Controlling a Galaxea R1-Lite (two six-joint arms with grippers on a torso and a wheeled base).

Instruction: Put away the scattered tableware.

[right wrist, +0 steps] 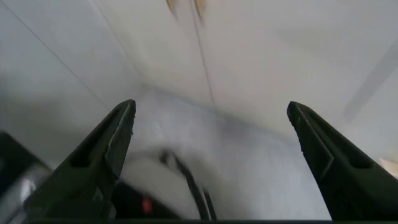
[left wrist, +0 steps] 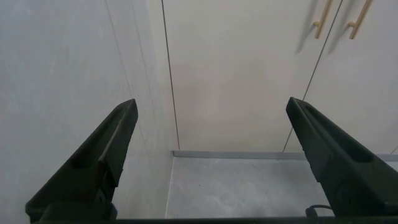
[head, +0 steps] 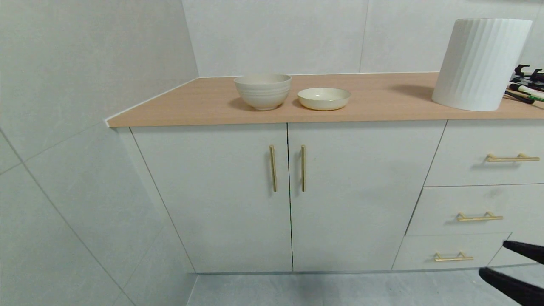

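A pale cabinet [head: 361,204] with two shut doors stands against a tiled wall [head: 63,127], and a stack of three drawers [head: 480,148] sits at its right. A wood-coloured surface [head: 382,97] runs along the top. At the right end of the surface stands a tall white ribbed tub [head: 482,63], upright. Towards the left end sits a deep cream bowl [head: 262,90], and just to its right, near but not touching, is a shallow cream dish [head: 324,98]. Both are upright and lie well apart from the tub. Two slim gold handles [head: 273,168] hang side by side where the doors meet, and each drawer has a gold bar handle. Some pens [head: 525,89] lie on the surface beside the tub, at the far right edge.

The left gripper [left wrist: 211,102] is low, facing the foot of the cabinet and the grey floor [left wrist: 249,186]; its jaws stand wide apart and hold nothing. The right gripper [right wrist: 210,104] is also low, near the bottom drawer, its jaws spread wide and empty.
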